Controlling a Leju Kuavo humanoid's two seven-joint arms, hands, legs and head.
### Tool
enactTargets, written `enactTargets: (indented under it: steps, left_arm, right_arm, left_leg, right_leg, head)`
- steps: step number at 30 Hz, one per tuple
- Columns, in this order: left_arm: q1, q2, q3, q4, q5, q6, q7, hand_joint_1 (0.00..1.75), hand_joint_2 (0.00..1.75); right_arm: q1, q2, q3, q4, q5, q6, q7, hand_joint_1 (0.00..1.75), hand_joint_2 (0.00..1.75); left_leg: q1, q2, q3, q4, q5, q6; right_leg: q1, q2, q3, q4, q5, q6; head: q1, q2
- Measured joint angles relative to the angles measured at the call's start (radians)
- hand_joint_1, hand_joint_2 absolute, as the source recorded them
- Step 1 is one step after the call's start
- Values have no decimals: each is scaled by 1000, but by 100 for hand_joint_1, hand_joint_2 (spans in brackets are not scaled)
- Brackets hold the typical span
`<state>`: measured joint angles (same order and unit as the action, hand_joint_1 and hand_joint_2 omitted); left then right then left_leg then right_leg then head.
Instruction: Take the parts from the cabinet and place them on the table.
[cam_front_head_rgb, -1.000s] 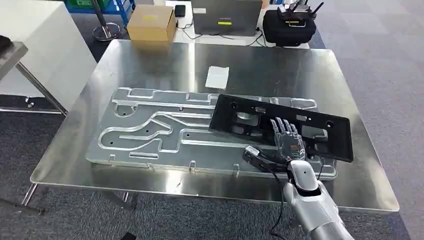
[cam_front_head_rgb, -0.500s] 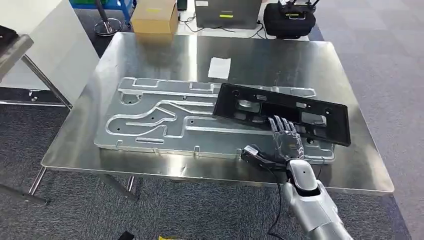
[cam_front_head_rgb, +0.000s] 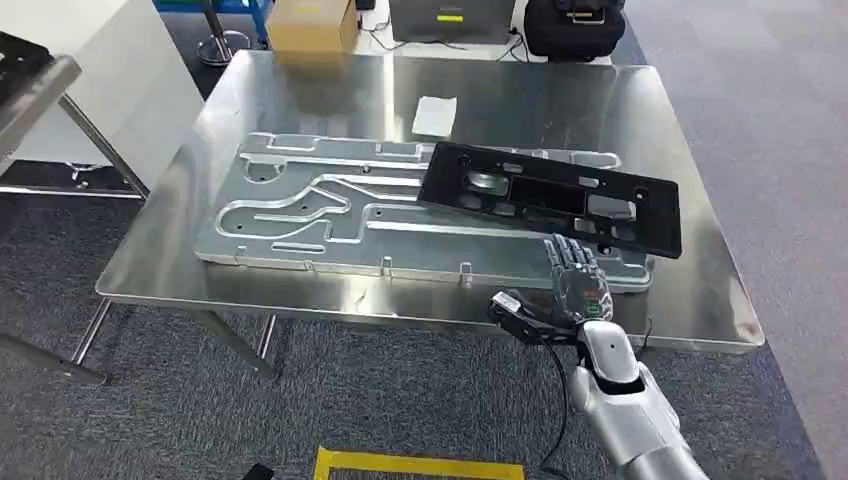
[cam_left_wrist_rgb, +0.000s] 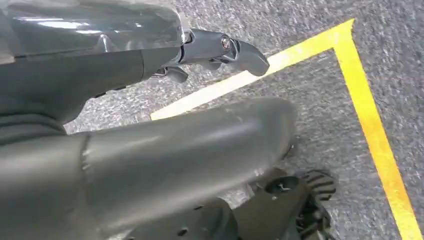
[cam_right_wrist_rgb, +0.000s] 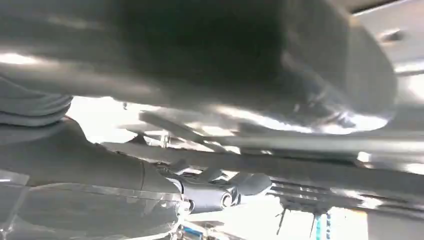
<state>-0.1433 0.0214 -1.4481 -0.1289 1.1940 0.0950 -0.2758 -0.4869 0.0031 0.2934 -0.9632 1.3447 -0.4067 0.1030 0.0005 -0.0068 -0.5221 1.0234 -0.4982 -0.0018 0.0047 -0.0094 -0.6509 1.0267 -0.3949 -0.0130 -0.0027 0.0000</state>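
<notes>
No readable text, labels or numbers.

Grey speckled carpet (cam_front_head_rgb: 760, 120) covers the floor, with yellow tape (cam_front_head_rgb: 420, 466) marking a line near the bottom. A shiny steel table (cam_front_head_rgb: 560, 100) stands on slanted metal legs (cam_front_head_rgb: 235, 345). A white cabinet (cam_front_head_rgb: 120, 70) stands at the left, a cardboard box (cam_front_head_rgb: 312, 24) behind the table.

Big machined aluminium plate (cam_front_head_rgb: 330, 215) with routed channels is lying flat across most of the steel surface, and a small white paper slip (cam_front_head_rgb: 435, 116) sits just past its far edge. Beyond that there's a cardboard box (cam_front_head_rgb: 310, 24), a grey case (cam_front_head_rgb: 455, 18) and a black bag (cam_front_head_rgb: 572, 24) in a row. Grey carpet (cam_front_head_rgb: 770, 120) all round, with yellow floor tape (cam_front_head_rgb: 420, 466) near the bottom.
</notes>
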Motion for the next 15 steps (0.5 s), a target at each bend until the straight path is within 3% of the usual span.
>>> enactTargets:
  steps: [2, 3, 4, 5, 7, 8, 9, 11, 12, 13, 14, 15]
  left_arm:
    - [0, 0, 0, 0, 0, 0, 0, 0, 0]
    - [0, -2, 0, 0, 0, -1, 0, 0, 0]
    - [-2, -3, 0, 0, 0, -1, 0, 0, 0]
    - [-3, -3, 0, 0, 0, -1, 0, 0, 0]
    - [-2, -3, 0, 0, 0, -1, 0, 0, 0]
    - [-2, -3, 0, 0, 0, -1, 0, 0, 0]
    - [-2, -3, 0, 0, 0, -1, 0, 0, 0]
    - [-1, -3, 0, 0, 0, -1, 1, 0, 0]
    - [-2, -4, 0, 0, 0, -1, 1, 0, 0]
    - [-2, -4, 0, 0, 0, -1, 1, 0, 0]
    - [-3, -4, 0, 0, 0, -1, 0, 0, 0]
    - [-3, -4, 0, 0, 0, -1, 0, 0, 0]
  right_arm:
    - [0, 1, 0, 0, 2, 0, 0, 0, 0]
    - [1, 0, 0, 0, 2, 0, 0, 0, 0]
    - [0, -1, 0, 0, 2, -1, 0, 0, 0]
    - [-2, -1, 0, 0, 2, -2, 0, 0, 0]
    - [0, -1, 0, 2, 2, -2, 0, 0, 0]
    - [2, -1, 0, 3, 2, -2, 0, 0, 0]
    - [4, -1, 0, 4, 2, -2, 0, 0, 0]
    - [3, -1, 0, 4, 2, -2, 0, 0, 0]
    - [2, -1, 0, 4, 2, -2, 0, 0, 0]
    - [0, -1, 0, 3, 2, -2, 0, 0, 0]
    - [-3, 0, 0, 3, 2, -2, 0, 0, 0]
    - [-3, 0, 0, 3, 2, -3, 0, 0, 0]
  left_leg:
    - [-4, 0, -4, -6, 9, 9]
    - [12, 4, -10, -25, 26, 19]
    - [12, 8, -15, -29, 38, 26]
    - [12, 9, -25, -29, 49, 34]
    - [12, 10, -52, -29, 68, 34]
    - [12, 10, -66, -27, 78, 32]
    - [12, 10, -80, -26, 89, 30]
    - [14, 10, -105, -21, 104, 22]
    - [16, 10, -116, -16, 111, 18]
    - [16, 9, -123, -10, 116, 12]
    - [13, 9, -132, -7, 121, 5]
    - [14, 9, -132, -13, 132, -3]
  right_leg:
    - [-2, 1, -2, -5, 15, 11]
    - [4, 5, -9, -5, 17, 16]
    - [1, 11, -19, 13, -23, 23]
    - [-1, 12, -36, 61, -79, 26]
    - [-11, 10, -78, 213, -181, 38]
    - [-14, 10, -91, 275, -200, 42]
    - [-19, 10, -85, 301, -185, 46]
    - [-27, 10, -16, 228, -113, 51]
    - [-29, 10, 47, 143, -83, 51]
    - [-31, 10, 110, 53, -87, 51]
    - [-22, 12, 153, -21, -125, 48]
    - [-19, 16, 148, -23, -124, 39]
  head:
    - [-2, 0]
    - [-2, 0]
    - [-3, 0]
    - [6, 0]
    - [6, 0]
    - [7, 0]
    - [7, 0]
    - [7, 0]
    - [7, 0]
    - [7, 0]
    - [8, 0]
    - [4, 0]
